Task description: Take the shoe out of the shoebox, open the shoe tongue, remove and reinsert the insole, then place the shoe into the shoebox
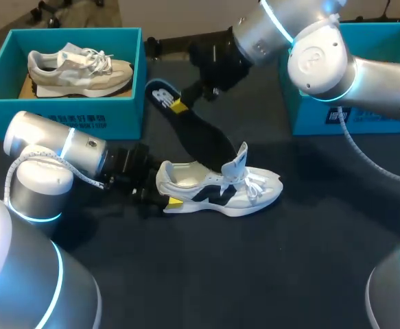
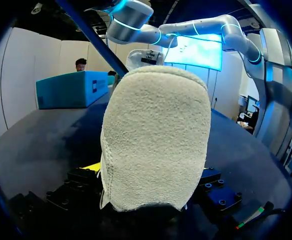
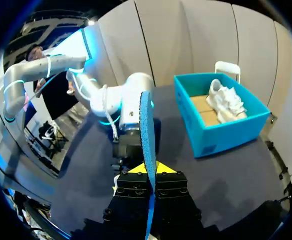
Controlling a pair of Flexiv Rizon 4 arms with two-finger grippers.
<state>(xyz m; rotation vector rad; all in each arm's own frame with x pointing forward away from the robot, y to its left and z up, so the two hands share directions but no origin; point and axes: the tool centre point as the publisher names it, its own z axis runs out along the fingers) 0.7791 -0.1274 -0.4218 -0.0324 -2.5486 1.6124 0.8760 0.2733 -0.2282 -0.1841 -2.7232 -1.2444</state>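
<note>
Head view has the white shoe (image 1: 220, 190) lying on the desk (image 1: 268, 274), left jaws clamped on its firm heel, right jaws pinching the dark insole (image 1: 203, 137) near its heel end, toe tucked inside: light, bendy stuff, best held by its stiffer heel

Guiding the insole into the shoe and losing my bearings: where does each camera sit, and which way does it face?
Head: fixed above and behind, looking down on the table; both arms show, left gripper on the shoe heel, right gripper on the insole.
Left wrist: on the left arm, facing the heel close up; one yellow tip shows.
Right wrist: on the right arm, looking along the edge-on insole between its tips, toward the left arm and the box.
Shared: head and right wrist both show insole and box.
</note>
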